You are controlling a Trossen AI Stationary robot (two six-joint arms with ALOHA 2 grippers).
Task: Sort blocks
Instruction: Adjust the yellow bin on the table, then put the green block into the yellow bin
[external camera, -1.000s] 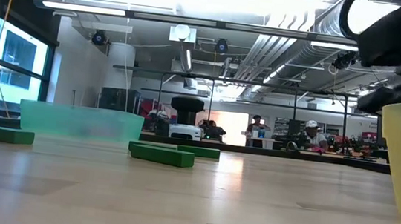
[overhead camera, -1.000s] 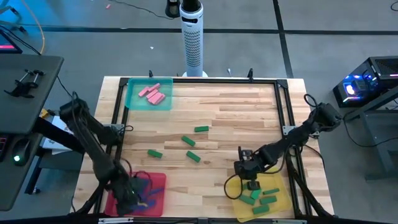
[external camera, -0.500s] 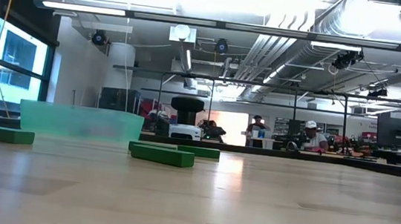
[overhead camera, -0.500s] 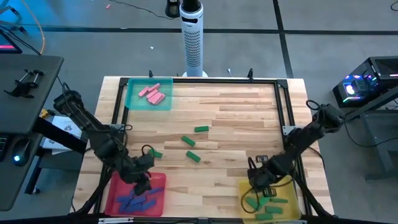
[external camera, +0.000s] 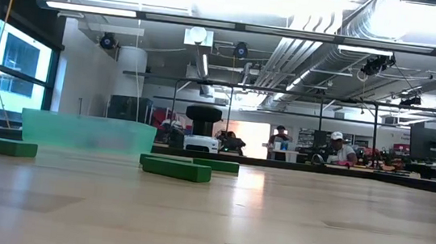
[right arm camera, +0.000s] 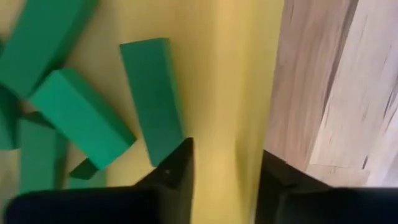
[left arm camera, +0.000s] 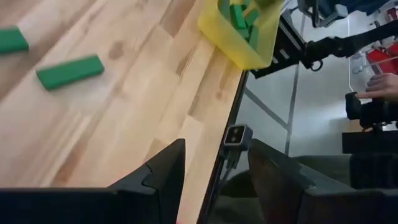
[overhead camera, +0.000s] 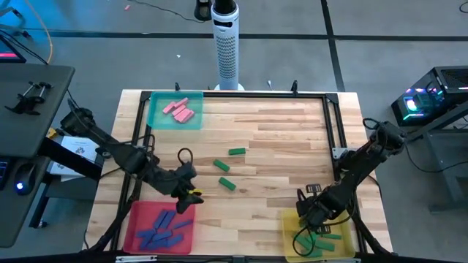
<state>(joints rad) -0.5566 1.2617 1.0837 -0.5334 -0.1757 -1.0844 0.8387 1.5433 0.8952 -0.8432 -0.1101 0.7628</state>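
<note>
1. Three trays on the bench: teal tray at the far-left corner with pink blocks; red tray near-left with blue blocks; yellow tray near-right with green blocks.
2. Four green blocks loose mid-bench: likely light, rigid, smooth; pinch across the narrow width.
3. Left hand, near-left, parted, empty.
4. Right hand, over the yellow tray, parted, empty.

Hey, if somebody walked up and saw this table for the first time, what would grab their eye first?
Probably the three bright trays: a teal tray with pink blocks at the far left corner, a red tray of blue blocks near left, and a yellow tray of green blocks near right. A few loose green blocks lie mid-table, beside the left end effector; the right end effector hangs over the yellow tray.
</note>
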